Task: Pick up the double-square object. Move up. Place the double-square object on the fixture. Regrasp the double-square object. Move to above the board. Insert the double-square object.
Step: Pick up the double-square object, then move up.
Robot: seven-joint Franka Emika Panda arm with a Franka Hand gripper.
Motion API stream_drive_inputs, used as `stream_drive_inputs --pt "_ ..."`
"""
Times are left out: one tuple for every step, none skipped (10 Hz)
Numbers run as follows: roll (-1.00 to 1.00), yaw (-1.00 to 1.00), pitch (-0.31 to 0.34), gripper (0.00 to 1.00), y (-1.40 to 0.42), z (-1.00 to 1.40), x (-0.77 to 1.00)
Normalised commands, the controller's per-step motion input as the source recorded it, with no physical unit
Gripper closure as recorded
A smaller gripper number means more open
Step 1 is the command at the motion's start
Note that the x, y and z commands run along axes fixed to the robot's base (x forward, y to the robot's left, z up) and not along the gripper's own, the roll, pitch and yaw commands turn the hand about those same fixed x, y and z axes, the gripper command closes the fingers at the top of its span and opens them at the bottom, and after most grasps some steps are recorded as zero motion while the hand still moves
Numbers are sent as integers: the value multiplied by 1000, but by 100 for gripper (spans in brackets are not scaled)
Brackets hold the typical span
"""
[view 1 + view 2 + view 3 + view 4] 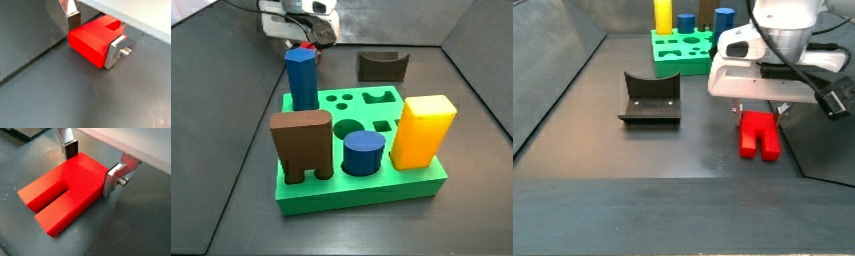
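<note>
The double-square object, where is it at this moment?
The double-square object lies flat on the grey floor in a side view, apart from the fixture and nearer than the board. The pincer straddles one end of it.

The double-square object (63,190) is bright red, a blocky prism with a slot splitting one end into two legs. It lies flat on the dark floor, its solid end between the gripper's (93,163) silver fingers. The fixture (649,98), a dark notched bracket, stands apart beside it. The green board (358,155), with shaped holes, lies farther off.
</note>
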Motion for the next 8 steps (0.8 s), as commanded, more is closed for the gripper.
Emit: stream_drive_inputs --pt "0 0 0 100 0 0 0" --pt "0 0 0 100 0 0 0" --pt "0 0 0 100 0 0 0" --pt "0 0 0 100 0 0 0" --pt "0 0 0 100 0 833 0" --pt "-7 24 1 100 -56 831 0" --pt "0 24 26 100 -52 741 -44" --pt "24 15 42 100 -24 599 -41"
